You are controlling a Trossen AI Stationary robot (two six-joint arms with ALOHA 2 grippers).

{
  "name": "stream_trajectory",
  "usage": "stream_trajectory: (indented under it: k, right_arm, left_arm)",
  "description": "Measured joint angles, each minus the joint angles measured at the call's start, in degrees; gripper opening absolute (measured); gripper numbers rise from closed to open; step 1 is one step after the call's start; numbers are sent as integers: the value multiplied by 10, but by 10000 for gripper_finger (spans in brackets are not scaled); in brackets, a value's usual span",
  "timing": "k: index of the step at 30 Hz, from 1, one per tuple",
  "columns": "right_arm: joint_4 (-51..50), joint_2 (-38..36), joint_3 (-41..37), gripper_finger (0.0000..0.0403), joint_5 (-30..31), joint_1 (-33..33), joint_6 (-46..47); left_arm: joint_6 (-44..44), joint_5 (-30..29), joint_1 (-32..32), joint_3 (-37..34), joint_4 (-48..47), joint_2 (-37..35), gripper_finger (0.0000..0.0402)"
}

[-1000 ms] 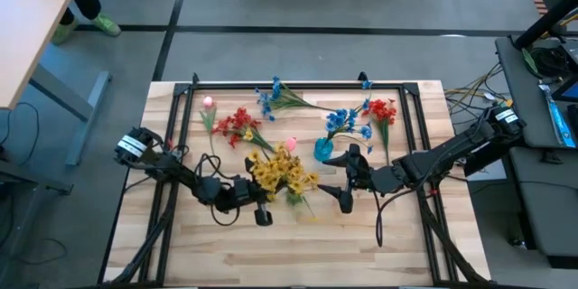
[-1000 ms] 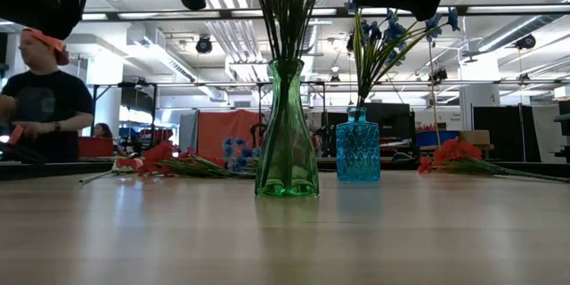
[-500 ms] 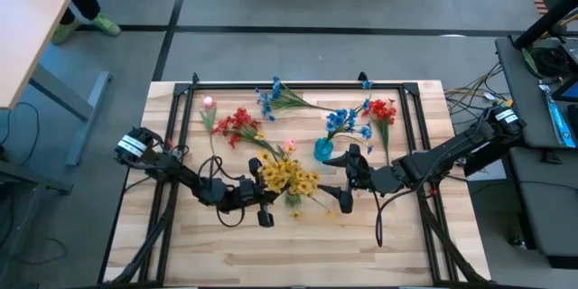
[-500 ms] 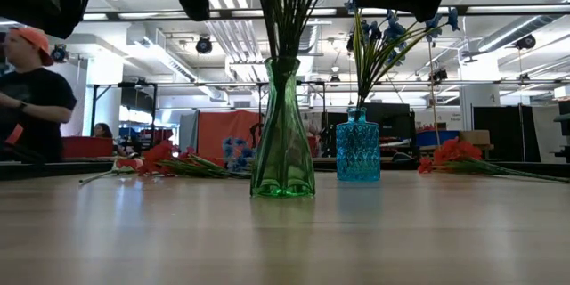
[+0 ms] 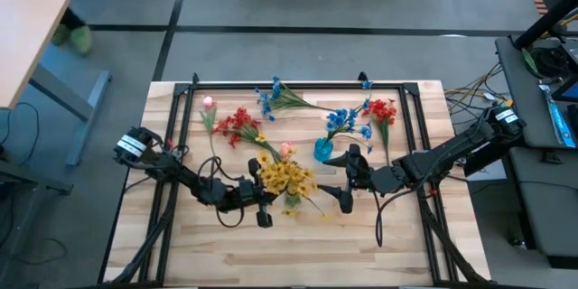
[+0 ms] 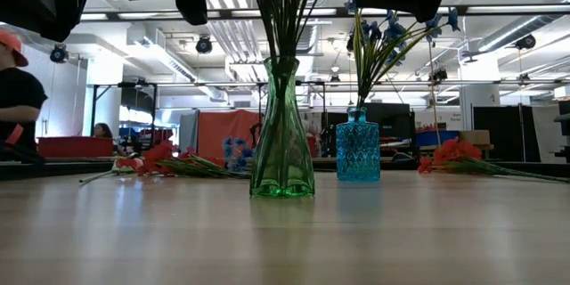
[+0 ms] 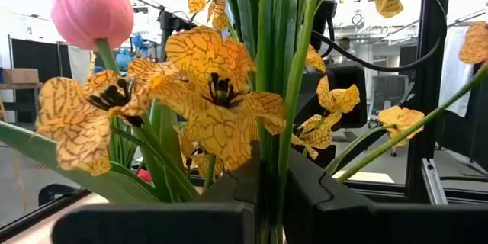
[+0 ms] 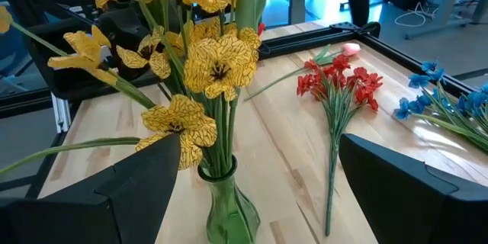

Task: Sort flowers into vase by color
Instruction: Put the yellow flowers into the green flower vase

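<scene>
- Left gripper: sits just beside the yellow bouquet, on its left as seen in the high view. In the left wrist view its dark fingers sit right up against the green stems, but whether they pinch them or only flank them cannot be told.
- Right gripper: fingers spread wide, holding nothing. In the right wrist view the two pads stand well apart on either side of the green glass vase, not touching it (clear table shows between).
- Yellow flowers stand upright in the green vase near the table's middle; a single pink bud stands among the yellow blooms.
- Blue sprigs stand in the blue glass vase, which is beyond and to the right of the green one in the low view.
- Loose on the table: a red sprig with a pink bud near it at far left, a blue sprig at the far edge, a red sprig at far right.
- No readable labels or writing on vases or grippers.
- A person stands in the room beyond the table, at the low view's left edge.
</scene>
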Motion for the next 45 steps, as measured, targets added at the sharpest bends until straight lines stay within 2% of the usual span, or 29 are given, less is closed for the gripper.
stream_trajectory:
  k: [4, 9, 23, 29, 34, 45]
  right_arm:
    - [0, 0, 0, 348, 0, 0, 0]
    - [0, 0, 0, 348, 0, 0, 2]
    - [0, 0, 0, 348, 0, 0, 13]
    - [0, 0, 0, 348, 0, 0, 11]
    - [0, 0, 0, 348, 0, 0, 6]
    - [0, 0, 0, 348, 0, 0, 6]
  left_arm:
    - [0, -1, 0, -1, -8, 0, 22]
    - [0, -2, 0, -2, -13, 1, 57]
    - [-21, -2, -8, -2, -19, 1, 196]
    - [-35, -2, -13, -2, -42, 1, 242]
    - [-37, -2, -18, -2, -45, 1, 259]
    - [-97, -2, -19, -2, -83, 1, 260]
